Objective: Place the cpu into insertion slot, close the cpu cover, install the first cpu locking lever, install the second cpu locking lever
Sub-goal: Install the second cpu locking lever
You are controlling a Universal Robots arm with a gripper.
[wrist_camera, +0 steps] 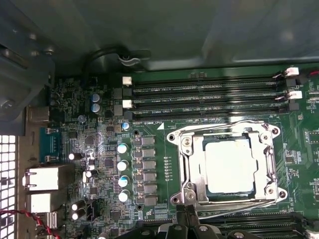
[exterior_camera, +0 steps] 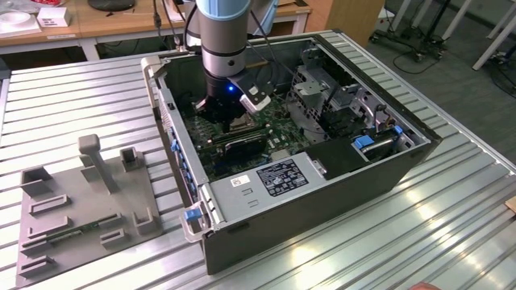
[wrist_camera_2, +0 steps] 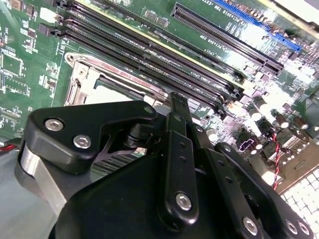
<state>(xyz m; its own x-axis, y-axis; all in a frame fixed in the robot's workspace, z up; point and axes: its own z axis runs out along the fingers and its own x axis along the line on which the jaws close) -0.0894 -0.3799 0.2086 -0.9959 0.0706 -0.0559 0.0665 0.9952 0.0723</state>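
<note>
Arm [exterior_camera: 219,36] upright inside the computer case [exterior_camera: 387,175], fingers [wrist_camera: 188,225] together beside the cpu cover [wrist_camera: 192,149], cpu [wrist_camera: 228,164] seated.

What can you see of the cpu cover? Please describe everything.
The cpu cover is a thin, silvery metal frame with a square cut-out. It lies flat, closed over the cpu, whose pale face shows through the opening. Green board surrounds it, beside the long memory slots. The gripper sits at one corner of it.
</note>
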